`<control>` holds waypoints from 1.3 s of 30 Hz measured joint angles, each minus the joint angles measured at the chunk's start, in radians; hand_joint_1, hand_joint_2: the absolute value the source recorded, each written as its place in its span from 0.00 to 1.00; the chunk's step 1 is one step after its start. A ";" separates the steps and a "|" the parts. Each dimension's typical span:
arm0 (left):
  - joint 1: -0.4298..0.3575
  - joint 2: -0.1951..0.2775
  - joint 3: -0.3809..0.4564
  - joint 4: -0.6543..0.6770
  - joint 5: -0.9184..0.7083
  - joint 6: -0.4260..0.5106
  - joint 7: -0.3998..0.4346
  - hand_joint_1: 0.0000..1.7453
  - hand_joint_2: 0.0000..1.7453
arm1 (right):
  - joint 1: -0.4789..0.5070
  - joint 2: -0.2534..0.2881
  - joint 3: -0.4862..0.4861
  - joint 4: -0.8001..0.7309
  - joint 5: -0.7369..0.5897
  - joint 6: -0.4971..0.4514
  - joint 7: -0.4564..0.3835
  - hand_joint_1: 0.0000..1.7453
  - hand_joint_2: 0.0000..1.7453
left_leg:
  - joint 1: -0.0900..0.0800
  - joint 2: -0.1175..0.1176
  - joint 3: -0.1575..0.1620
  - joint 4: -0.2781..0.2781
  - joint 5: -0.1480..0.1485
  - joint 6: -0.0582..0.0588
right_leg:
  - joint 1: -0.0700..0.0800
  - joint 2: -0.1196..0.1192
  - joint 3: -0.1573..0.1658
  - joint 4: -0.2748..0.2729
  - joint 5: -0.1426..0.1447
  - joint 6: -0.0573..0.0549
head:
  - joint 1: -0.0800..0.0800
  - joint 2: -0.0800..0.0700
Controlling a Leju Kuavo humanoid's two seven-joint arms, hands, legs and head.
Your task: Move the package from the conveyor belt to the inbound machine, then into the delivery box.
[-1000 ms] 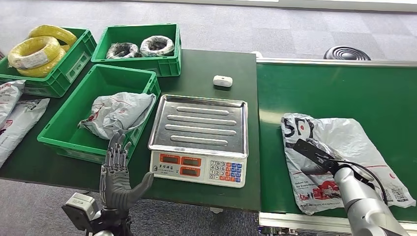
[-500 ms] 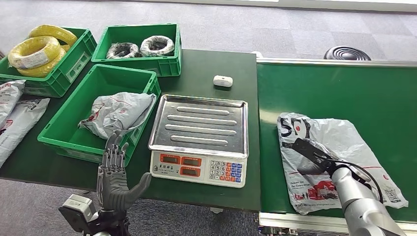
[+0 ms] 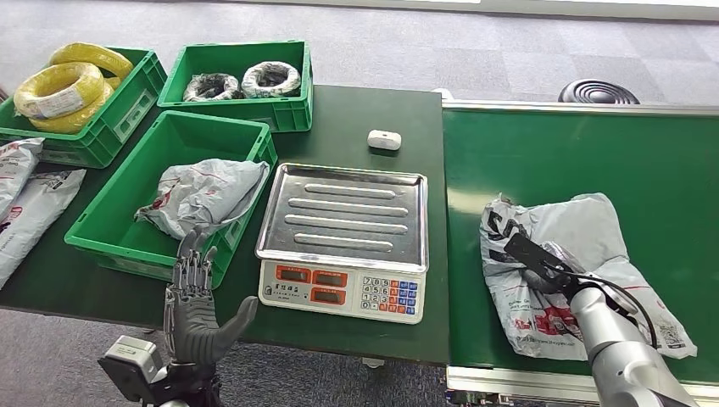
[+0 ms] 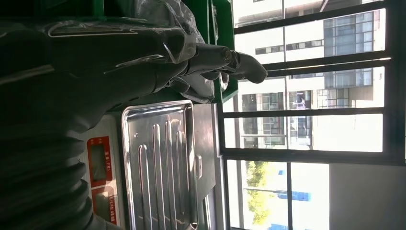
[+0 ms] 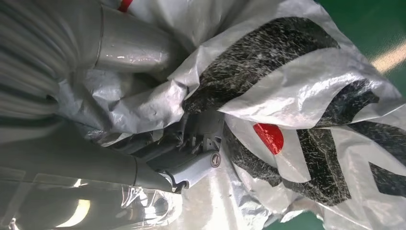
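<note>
The crumpled grey plastic package with black lettering (image 3: 568,263) is found on the green conveyor belt (image 3: 593,161), near its front edge, its long axis running toward the front right corner. The right robot hand (image 3: 536,264) is closed into bunched film at the package's left end. The steel-trayed weighing scale (image 3: 343,216) lies directly left, on the desk (image 3: 365,110). The left robot hand (image 3: 197,297) is held open and empty, farther off
</note>
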 joint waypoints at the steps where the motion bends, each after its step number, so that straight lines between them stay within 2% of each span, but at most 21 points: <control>1: 0.000 0.000 0.000 -0.002 0.000 0.000 0.000 0.00 1.00 | 0.000 0.001 0.000 0.000 -0.004 -0.003 0.000 1.00 1.00 | 0.000 0.000 0.000 0.000 0.000 0.000 | 0.000 0.000 0.000 0.000 0.000 0.000 | 0.000 0.000; 7: 0.012 -0.005 0.003 -0.014 -0.011 0.001 0.000 0.00 1.00 | -0.001 0.007 0.002 0.000 -0.034 -0.045 -0.012 1.00 1.00 | 0.000 0.000 0.000 0.000 0.000 0.000 | 0.000 0.000 0.000 0.000 0.000 0.000 | 0.000 0.000; 11: 0.022 -0.009 0.007 -0.024 -0.012 0.006 0.000 0.00 1.00 | -0.009 0.016 0.002 -0.008 -0.077 -0.161 -0.034 1.00 1.00 | 0.000 0.000 0.000 0.000 0.000 0.000 | 0.000 0.000 0.000 0.000 0.000 0.000 | 0.000 0.000; 15: 0.028 -0.010 0.011 -0.030 -0.012 0.014 0.000 0.00 1.00 | -0.044 0.033 0.001 -0.052 -0.130 -0.297 -0.105 1.00 1.00 | 0.000 0.000 0.000 0.000 0.000 0.000 | 0.000 0.000 0.000 0.000 0.000 0.000 | 0.000 0.000; 20: 0.029 -0.010 0.012 -0.031 -0.010 0.018 0.000 0.00 1.00 | -0.092 0.050 0.005 -0.113 -0.167 -0.332 -0.131 1.00 1.00 | 0.000 0.000 0.000 0.000 0.001 0.000 | 0.000 0.000 0.000 0.000 0.000 0.000 | 0.000 0.000; 24: 0.026 -0.010 0.010 -0.030 -0.005 0.015 0.000 0.00 1.00 | -0.094 0.071 0.030 -0.209 -0.243 -0.425 -0.188 1.00 1.00 | 0.000 0.001 -0.001 0.000 0.001 0.000 | 0.000 0.000 0.000 0.000 0.000 0.000 | 0.000 0.000; 28: 0.016 -0.010 0.003 -0.026 0.002 0.010 0.000 0.00 1.00 | -0.099 0.088 0.111 -0.385 -0.306 -0.454 -0.132 1.00 1.00 | 0.000 0.001 0.000 0.000 0.000 0.000 | 0.000 0.000 -0.001 0.000 0.000 0.000 | 0.000 0.000; 34: 0.007 -0.011 -0.004 -0.022 0.003 0.002 0.000 0.00 1.00 | -0.099 0.101 0.186 -0.526 -0.328 -0.496 -0.114 1.00 1.00 | 0.000 0.001 0.000 0.000 0.001 0.000 | 0.000 0.000 -0.001 0.000 0.000 0.000 | 0.000 0.000; 39: -0.019 -0.017 -0.016 -0.008 0.003 -0.005 0.000 0.00 1.00 | -0.105 0.121 0.286 -0.593 -0.224 -0.585 0.006 1.00 1.00 | 0.000 0.001 0.000 0.000 0.001 0.000 | 0.000 0.001 0.000 0.000 0.000 0.000 | 0.000 0.000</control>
